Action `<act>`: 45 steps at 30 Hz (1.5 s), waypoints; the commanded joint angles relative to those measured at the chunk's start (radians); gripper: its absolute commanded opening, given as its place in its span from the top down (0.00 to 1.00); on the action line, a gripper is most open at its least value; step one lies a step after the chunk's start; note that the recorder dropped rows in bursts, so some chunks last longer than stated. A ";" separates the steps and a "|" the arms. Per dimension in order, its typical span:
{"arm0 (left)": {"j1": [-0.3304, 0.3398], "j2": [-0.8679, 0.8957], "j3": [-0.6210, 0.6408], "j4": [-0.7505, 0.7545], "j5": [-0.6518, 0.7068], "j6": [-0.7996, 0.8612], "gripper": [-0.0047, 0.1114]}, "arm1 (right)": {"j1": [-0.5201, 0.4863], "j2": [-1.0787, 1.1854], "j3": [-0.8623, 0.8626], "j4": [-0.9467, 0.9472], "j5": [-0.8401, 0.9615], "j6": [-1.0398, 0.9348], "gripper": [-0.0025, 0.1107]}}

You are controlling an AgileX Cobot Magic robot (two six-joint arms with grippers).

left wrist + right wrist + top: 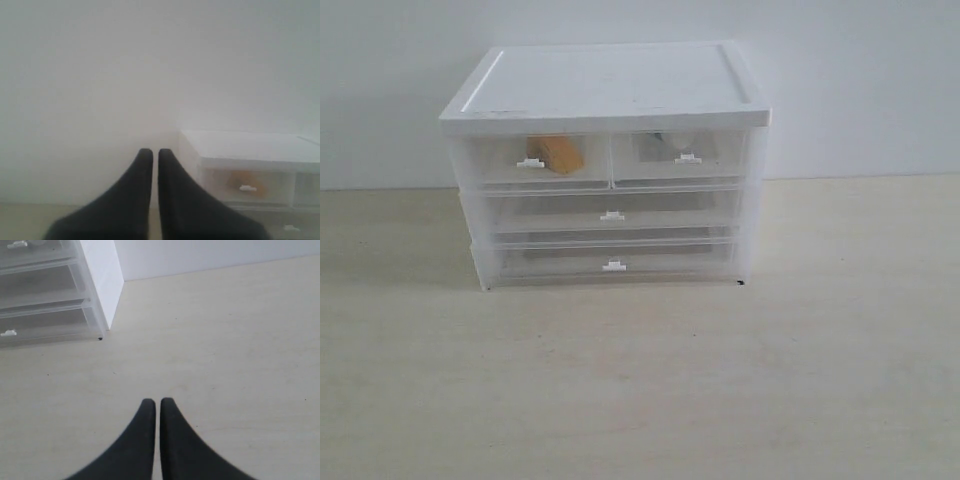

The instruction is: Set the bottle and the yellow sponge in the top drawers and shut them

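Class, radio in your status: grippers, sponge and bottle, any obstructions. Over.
Left gripper and right gripper shut, empty. Yellow sponge in top left drawer, bottle dimly in top right drawer; both look shut. Nothing in the way.

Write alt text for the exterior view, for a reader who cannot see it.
A translucent white drawer cabinet stands on a pale table, all its drawers closed. The yellow sponge shows through the top left drawer; a dim grey shape, probably the bottle, shows through the top right drawer.

Soft, even, bright light; faint shadow left of cabinet (610,85) on surface (640,380). Left wrist view hazy, washed out, cabinet blurred.
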 commanded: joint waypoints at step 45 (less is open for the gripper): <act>0.004 -0.002 0.157 1.215 0.346 -1.203 0.93 | -0.002 0.002 -0.001 -0.002 -0.005 -0.005 0.98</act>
